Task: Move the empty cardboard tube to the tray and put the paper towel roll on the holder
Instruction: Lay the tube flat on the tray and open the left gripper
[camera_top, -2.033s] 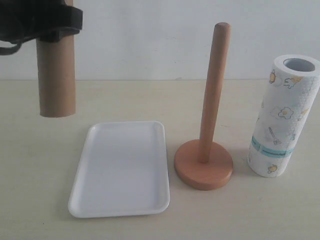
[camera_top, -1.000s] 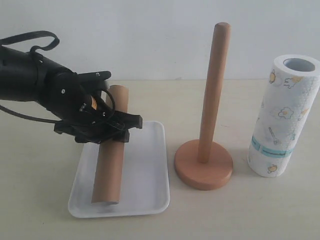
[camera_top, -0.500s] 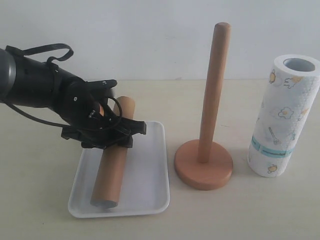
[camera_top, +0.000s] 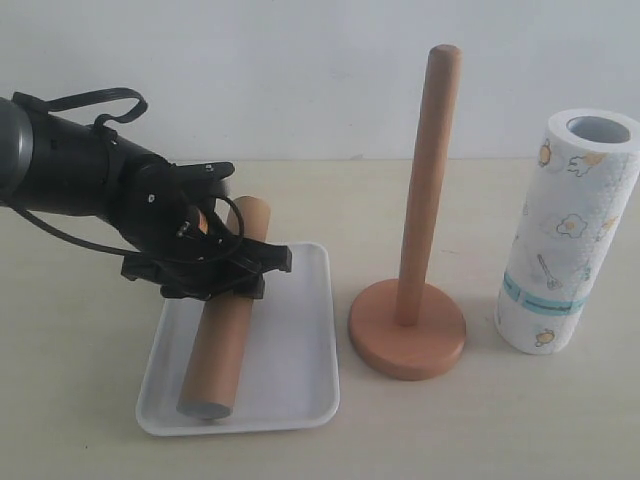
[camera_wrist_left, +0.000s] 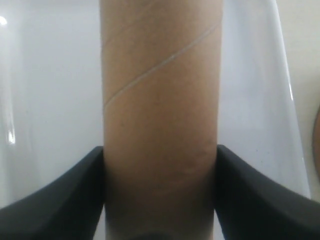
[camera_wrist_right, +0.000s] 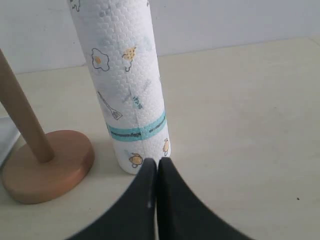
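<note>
The empty cardboard tube (camera_top: 221, 335) lies lengthwise in the white tray (camera_top: 300, 350), its far end raised toward the back rim. My left gripper (camera_top: 214, 272) is shut on the tube's upper half. In the left wrist view both black fingers (camera_wrist_left: 65, 200) press the sides of the tube (camera_wrist_left: 160, 100) over the tray (camera_wrist_left: 50, 100). The wooden holder (camera_top: 407, 335) stands bare right of the tray. The paper towel roll (camera_top: 565, 230) stands upright at the far right. My right gripper (camera_wrist_right: 157, 162) is shut and empty, held above the table well short of the roll (camera_wrist_right: 127, 85); it is outside the exterior view.
The holder's disc base (camera_wrist_right: 47, 165) sits close beside the roll in the right wrist view. A pale wall runs behind the beige table (camera_top: 420, 430).
Two seconds ago the tube hung upright above the table's left side; it has been swung down into the tray. In the last half second its near end settled slightly lower.
</note>
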